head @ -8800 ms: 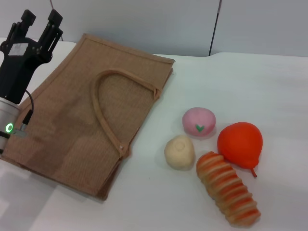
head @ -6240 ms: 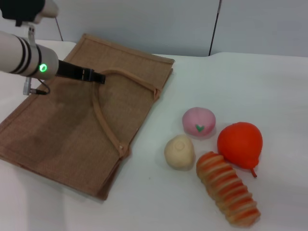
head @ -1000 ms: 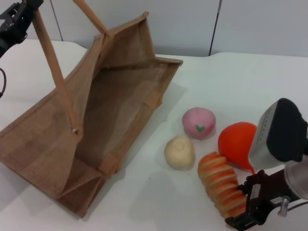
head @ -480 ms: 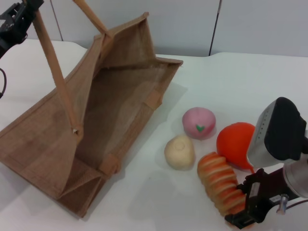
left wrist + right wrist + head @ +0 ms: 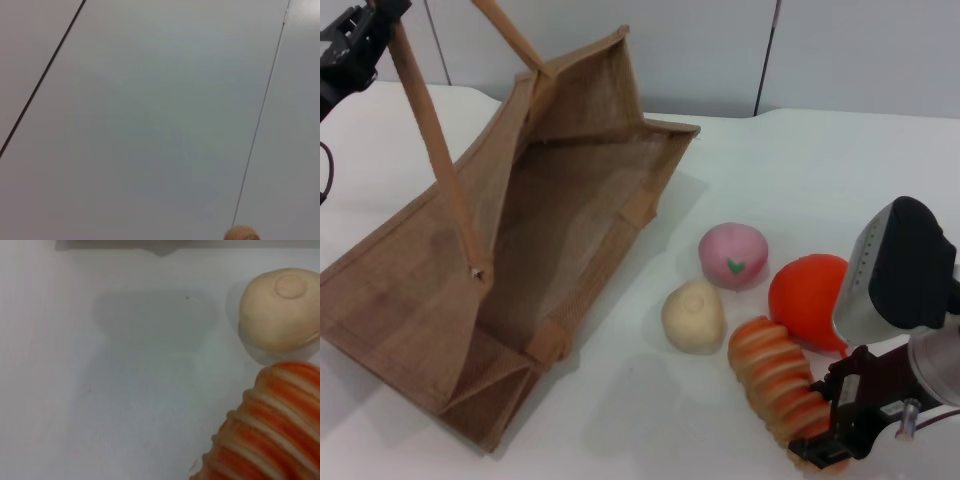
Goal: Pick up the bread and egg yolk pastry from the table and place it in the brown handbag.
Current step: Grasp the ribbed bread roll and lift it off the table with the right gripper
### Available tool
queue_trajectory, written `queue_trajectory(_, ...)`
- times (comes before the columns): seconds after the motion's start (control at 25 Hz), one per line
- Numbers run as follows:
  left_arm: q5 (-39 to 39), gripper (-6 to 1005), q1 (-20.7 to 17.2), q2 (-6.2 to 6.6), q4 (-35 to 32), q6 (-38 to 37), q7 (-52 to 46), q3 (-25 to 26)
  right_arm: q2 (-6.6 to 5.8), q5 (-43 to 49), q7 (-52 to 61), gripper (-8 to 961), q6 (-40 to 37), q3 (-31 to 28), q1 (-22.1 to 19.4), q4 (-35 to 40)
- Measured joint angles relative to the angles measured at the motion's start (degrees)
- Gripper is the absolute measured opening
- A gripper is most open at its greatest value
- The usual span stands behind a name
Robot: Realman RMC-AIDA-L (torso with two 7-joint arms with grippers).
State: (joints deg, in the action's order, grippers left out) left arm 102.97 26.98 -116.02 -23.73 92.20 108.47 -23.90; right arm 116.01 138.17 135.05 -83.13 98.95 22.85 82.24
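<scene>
Here the brown handbag (image 5: 520,250) lies on the table (image 5: 800,170) with its mouth propped wide, the left gripper (image 5: 355,45) up at the far left corner clamped on one of its loop handles, so the opening faces the foods. The step in hand is the first pick: the right gripper (image 5: 825,435) sits low at the near end of the bread (image 5: 775,380), which rests on the table just beside the orange fruit (image 5: 810,300); its fingers are apart. The egg yolk pastry (image 5: 693,316) waits untouched between bread and bag, near the pink ball (image 5: 732,252). Next, I judge, the fingers need to settle across the ridged loaf and close before any lift. Against the frame half a second earlier, the right arm has crept slightly nearer the loaf, and the bag has not shifted.
</scene>
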Motion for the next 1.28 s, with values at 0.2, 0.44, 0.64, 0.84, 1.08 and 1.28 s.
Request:
queue_trajectory(0.2, -0.1, 135, 0.0, 0.0, 0.0, 0.0, 0.0, 0.0, -0.06, 0.2, -0.3, 703, -0.1, 0.0, 0.1, 0.2)
queue_trajectory(0.44, -0.1, 136, 0.0, 0.0, 0.0, 0.0, -0.1, 0.0, -0.08, 0.8, -0.3, 673, -0.1, 0.0, 0.2, 0.1)
queue_trajectory(0.64, -0.1, 136, 0.0, 0.0, 0.0, 0.0, 0.0, 0.0, -0.11, 0.8, -0.4, 629, -0.8, 0.0, 0.7, -0.1)
queue_trajectory(0.84, -0.1, 137, 0.0, 0.0, 0.0, 0.0, 0.1, 0.0, -0.17, 0.9, -0.4, 592, -0.9, 0.0, 0.8, -0.1)
queue_trajectory(1.08, -0.1, 138, 0.1, 0.0, 0.0, 0.0, 0.1, 0.0, -0.18, 0.9, -0.5, 541, -1.4, 0.0, 0.8, 0.1)
queue_trajectory(1.28, -0.2, 139, 0.2, 0.0, 0.0, 0.0, 0.1, 0.0, -0.17, 0.9, -0.5, 514, -1.7, 0.0, 1.0, 0.4)
